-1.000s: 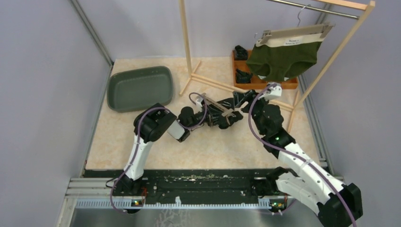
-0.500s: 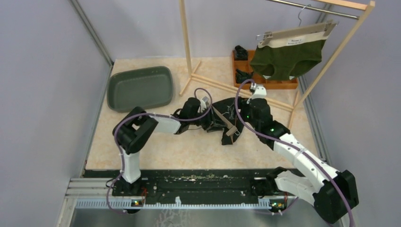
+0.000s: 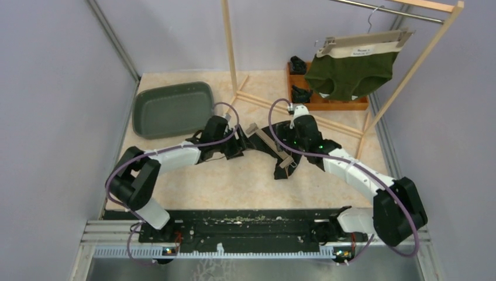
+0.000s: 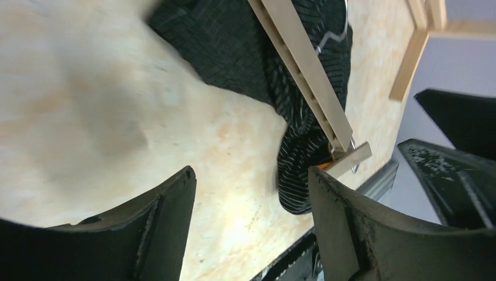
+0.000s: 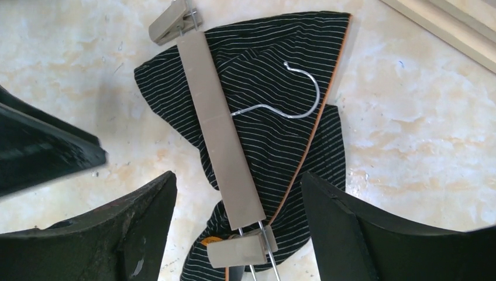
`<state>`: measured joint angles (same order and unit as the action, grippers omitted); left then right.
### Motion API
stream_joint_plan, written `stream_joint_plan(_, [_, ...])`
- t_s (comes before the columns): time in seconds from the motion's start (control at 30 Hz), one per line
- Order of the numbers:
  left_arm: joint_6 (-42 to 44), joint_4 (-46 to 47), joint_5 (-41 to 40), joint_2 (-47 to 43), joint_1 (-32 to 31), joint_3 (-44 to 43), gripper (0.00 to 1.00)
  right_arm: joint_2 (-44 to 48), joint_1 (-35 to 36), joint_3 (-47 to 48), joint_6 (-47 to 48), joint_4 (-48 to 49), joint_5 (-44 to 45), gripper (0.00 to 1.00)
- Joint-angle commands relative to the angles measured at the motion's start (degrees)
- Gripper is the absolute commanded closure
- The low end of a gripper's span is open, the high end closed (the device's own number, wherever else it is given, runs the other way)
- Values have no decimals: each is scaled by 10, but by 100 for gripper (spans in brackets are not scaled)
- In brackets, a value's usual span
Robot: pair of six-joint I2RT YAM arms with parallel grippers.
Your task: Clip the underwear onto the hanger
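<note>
The black, white-striped underwear lies crumpled on the table with the wooden clip hanger flat across it, its metal hook resting on the fabric. One clip sticks out past the cloth. The other clip sits over the fabric's lower fold. My right gripper hovers open above the hanger bar, holding nothing. My left gripper is open and empty over bare table, left of the underwear and hanger. From above, both grippers flank the hanger.
A green tray sits at the back left. A wooden rack stands behind, carrying another hanger with green underwear. A wooden box with dark garments lies under it.
My left gripper opened, let go of the hanger and drew back to the left. The hanger and underwear dropped flat on the table. My right gripper opened wider and shifted left.
</note>
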<state>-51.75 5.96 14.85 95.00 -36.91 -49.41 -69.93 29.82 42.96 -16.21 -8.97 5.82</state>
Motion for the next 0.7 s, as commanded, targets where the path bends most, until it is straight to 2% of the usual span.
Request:
stream_joint_plan(0.0, [27,-27,-55,-71,35,23,24,-48,-2,62,54,34,-38,24])
stream_joint_plan(0.27, [48,-51,-99,-128,49,27,21,-157,0,120,84,31,-78,29])
stream_joint_plan(0.67, [38,-31,-70,-124,71,47,22,-243,19,165,107,20,-93,37])
